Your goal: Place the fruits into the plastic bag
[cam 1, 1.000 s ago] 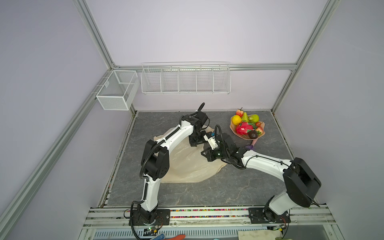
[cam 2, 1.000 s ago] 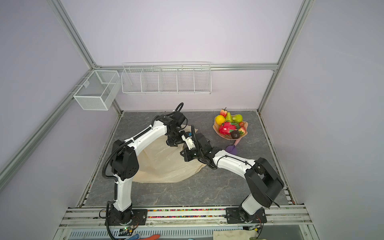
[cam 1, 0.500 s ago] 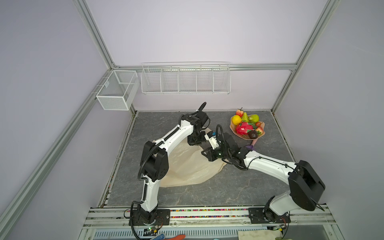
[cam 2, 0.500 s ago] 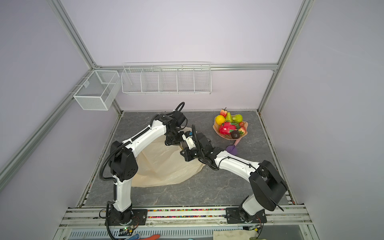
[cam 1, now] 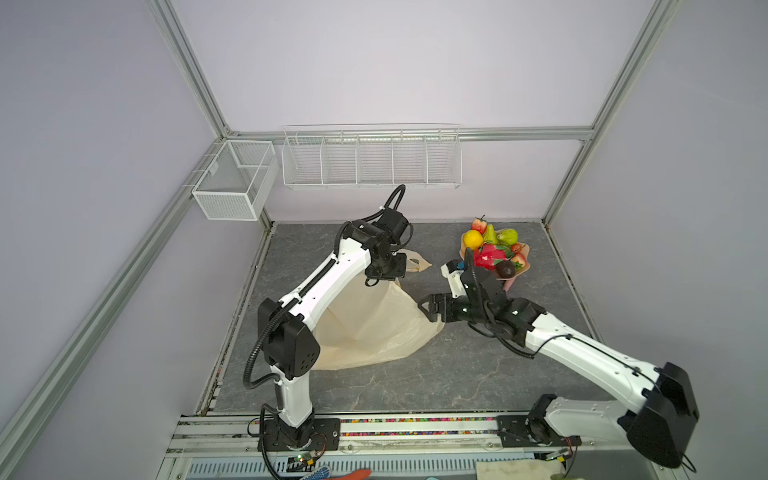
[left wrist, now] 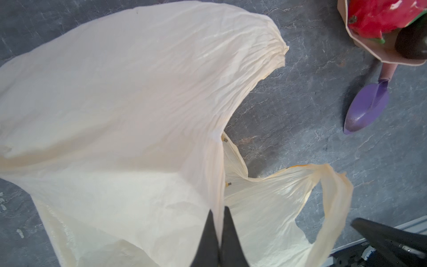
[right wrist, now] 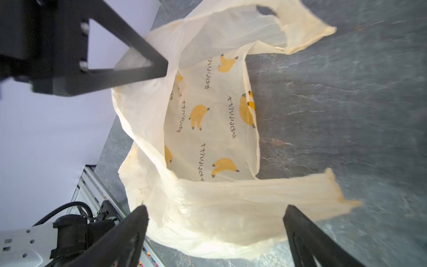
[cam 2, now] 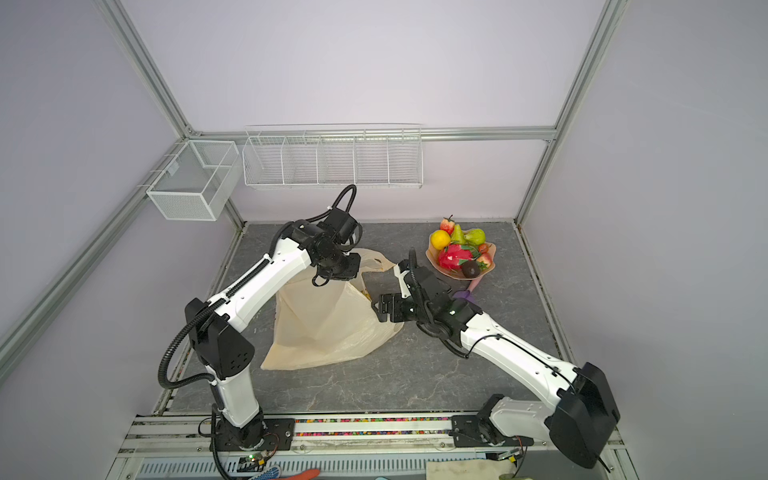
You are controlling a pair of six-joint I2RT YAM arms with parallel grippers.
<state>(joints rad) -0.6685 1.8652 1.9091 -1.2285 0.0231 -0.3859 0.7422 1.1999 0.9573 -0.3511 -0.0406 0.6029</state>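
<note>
The cream-yellow plastic bag (cam 1: 374, 328) (cam 2: 328, 324) lies on the grey floor with its near rim held up. My left gripper (left wrist: 218, 215) (cam 1: 384, 274) is shut on that rim, pinching a fold of the film. The banana-printed inside of the plastic bag (right wrist: 208, 127) shows through its open mouth. My right gripper (right wrist: 215, 208) (cam 2: 380, 307) is open at the bag's right side, its fingers wide apart, with loose bag film in front of them. The fruits (cam 1: 494, 253) (cam 2: 459, 253) are piled on a pink dish (cam 2: 449, 272); the dragon fruit (left wrist: 381, 16) and a dark round one (left wrist: 411, 44) show.
A purple scoop (left wrist: 367, 108) (cam 2: 463, 296) lies on the floor between the dish and my right arm. A long white wire rack (cam 1: 370, 158) and a mesh box (cam 1: 232, 183) hang on the back and left walls. Metal rails run along the front edge.
My left gripper has shut on the bag's rim and raised it. My right gripper has opened and let go of the bag, drawing back slightly to the right.
</note>
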